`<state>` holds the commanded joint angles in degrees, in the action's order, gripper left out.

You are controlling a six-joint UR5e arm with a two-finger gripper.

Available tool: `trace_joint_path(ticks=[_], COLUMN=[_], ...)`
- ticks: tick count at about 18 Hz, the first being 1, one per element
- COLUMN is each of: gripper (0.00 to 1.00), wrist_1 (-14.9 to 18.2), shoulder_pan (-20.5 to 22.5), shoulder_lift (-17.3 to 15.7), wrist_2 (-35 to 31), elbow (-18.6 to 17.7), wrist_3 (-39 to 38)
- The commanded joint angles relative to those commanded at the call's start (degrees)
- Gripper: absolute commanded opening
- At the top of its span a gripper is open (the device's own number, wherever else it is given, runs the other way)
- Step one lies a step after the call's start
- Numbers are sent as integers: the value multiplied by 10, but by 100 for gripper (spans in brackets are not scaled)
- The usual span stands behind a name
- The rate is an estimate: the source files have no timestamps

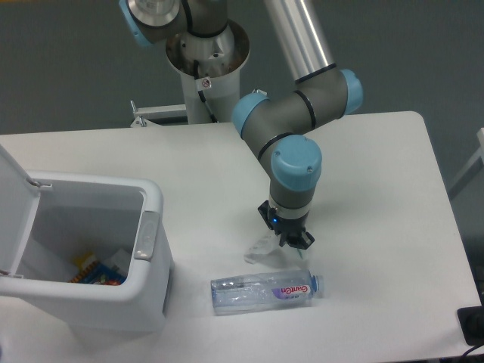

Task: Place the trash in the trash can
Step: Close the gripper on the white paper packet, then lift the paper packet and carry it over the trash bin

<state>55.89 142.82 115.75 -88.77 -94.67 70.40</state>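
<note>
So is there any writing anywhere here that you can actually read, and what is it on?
"GanTen": red letters on the white and purple label of the clear bottle lying on the table.
Colourful packaging inside the trash can: print too small to read.
Red mark on the robot's base column: too small to read.

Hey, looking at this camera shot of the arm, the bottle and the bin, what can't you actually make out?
- Whether the gripper holds the clear packaging piece: its fingertips are hidden behind the wrist, and the see-through plastic blends into the table.
- What lies in the trash can: its near wall covers most of the contents.
- The lid: cut off by the left edge.
- The bottle label: print too small to read surely.
</note>
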Motion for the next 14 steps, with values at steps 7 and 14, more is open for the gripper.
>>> trace_joint_path(ticks=[7, 14], gripper=[0, 0], wrist_1=[157, 203], shoulder_pan=[15, 17], shoulder_lift=[-3, -25], wrist_2=[0, 18], elbow=[84, 154], wrist_3=[-33, -92])
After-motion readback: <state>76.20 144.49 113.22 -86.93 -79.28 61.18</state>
